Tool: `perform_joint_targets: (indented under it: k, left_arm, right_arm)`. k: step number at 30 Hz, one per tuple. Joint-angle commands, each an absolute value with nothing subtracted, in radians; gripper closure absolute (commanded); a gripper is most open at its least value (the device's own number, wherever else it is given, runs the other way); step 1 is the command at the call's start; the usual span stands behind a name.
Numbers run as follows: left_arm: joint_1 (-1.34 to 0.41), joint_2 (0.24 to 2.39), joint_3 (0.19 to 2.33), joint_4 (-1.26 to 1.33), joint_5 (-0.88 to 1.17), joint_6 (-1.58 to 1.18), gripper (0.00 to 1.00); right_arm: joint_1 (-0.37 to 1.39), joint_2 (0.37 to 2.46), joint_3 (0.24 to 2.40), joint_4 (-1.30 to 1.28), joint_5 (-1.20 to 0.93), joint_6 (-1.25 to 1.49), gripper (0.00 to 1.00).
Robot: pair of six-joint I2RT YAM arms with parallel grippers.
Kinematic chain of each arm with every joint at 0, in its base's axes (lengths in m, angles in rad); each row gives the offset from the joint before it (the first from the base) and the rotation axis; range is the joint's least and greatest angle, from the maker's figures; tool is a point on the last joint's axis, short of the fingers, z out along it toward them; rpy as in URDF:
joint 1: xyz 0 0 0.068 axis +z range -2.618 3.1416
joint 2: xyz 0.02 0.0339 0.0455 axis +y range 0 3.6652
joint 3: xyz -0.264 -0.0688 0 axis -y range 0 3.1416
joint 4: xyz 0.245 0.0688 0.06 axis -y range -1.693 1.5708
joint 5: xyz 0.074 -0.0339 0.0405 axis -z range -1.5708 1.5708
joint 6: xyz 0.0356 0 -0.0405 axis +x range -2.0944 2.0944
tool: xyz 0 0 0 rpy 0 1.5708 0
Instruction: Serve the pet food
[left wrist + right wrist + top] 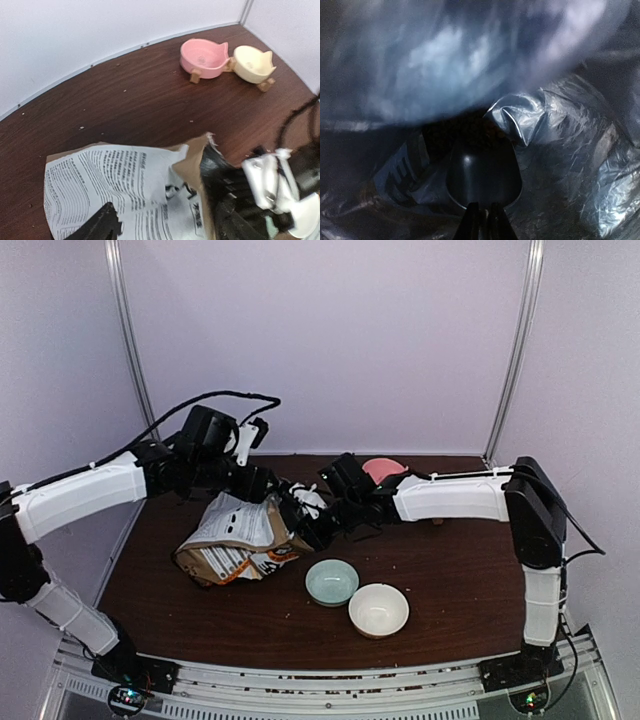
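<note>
A brown paper dog-food bag (240,540) with a white printed label (115,180) lies on its side on the dark table, its torn mouth facing right. My right gripper (318,512) reaches into that mouth. Inside, among the silvery lining (570,165), it (484,212) is shut on the handle of a black scoop (484,175). The pet food shows only as a dim reddish-brown mass (472,127) beyond the scoop's tip. My left gripper (270,490) hovers over the bag's upper edge and is open. One of its fingers (102,224) stands clear of the paper.
A pale green bowl (331,581) and a white bowl (378,609) sit in front of the bag's mouth. A pink cat-shaped bowl (202,57) and a cream one (252,62) stand on a wooden stand at the back right. Crumbs dot the table. White walls enclose three sides.
</note>
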State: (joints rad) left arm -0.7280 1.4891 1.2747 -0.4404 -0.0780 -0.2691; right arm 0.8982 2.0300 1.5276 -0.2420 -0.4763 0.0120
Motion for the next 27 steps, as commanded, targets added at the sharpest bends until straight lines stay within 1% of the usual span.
perform_joint_targets:
  k: [1,5,6,7,9,12,16,22,27]
  left_arm:
    - [-0.751,1.272,1.217,-0.473,-0.015,-0.355,0.30]
    - [-0.585,1.172,1.102,-0.532,-0.043,-0.449,0.30]
    - [-0.534,1.160,1.067,-0.536,-0.035,-0.471,0.34]
    - [-0.489,1.155,1.032,-0.536,-0.036,-0.489,0.39]
    - [-0.440,1.166,0.979,-0.529,-0.062,-0.501,0.44]
    - [-0.437,1.218,0.928,-0.515,-0.104,-0.508,0.54]
    - [-0.450,1.293,0.849,-0.428,-0.024,-0.534,0.69]
    - [-0.613,1.367,0.792,-0.304,0.005,-0.604,0.70]
    - [-0.659,1.374,0.779,-0.273,0.016,-0.636,0.70]
  right_arm:
    - [0.910,2.035,1.463,-0.191,-0.494,0.023,1.00]
    - [0.907,2.021,1.435,-0.168,-0.499,0.021,1.00]
    - [0.908,2.020,1.434,-0.167,-0.501,0.020,1.00]
    - [0.907,2.017,1.432,-0.165,-0.502,0.017,1.00]
    - [0.907,2.011,1.425,-0.158,-0.506,0.013,1.00]
    - [0.907,1.995,1.416,-0.155,-0.505,0.008,1.00]
    - [0.907,1.969,1.399,-0.152,-0.501,0.003,1.00]
    - [0.907,1.947,1.354,-0.125,-0.518,-0.035,1.00]
    - [0.907,1.962,1.349,-0.120,-0.547,-0.068,1.00]
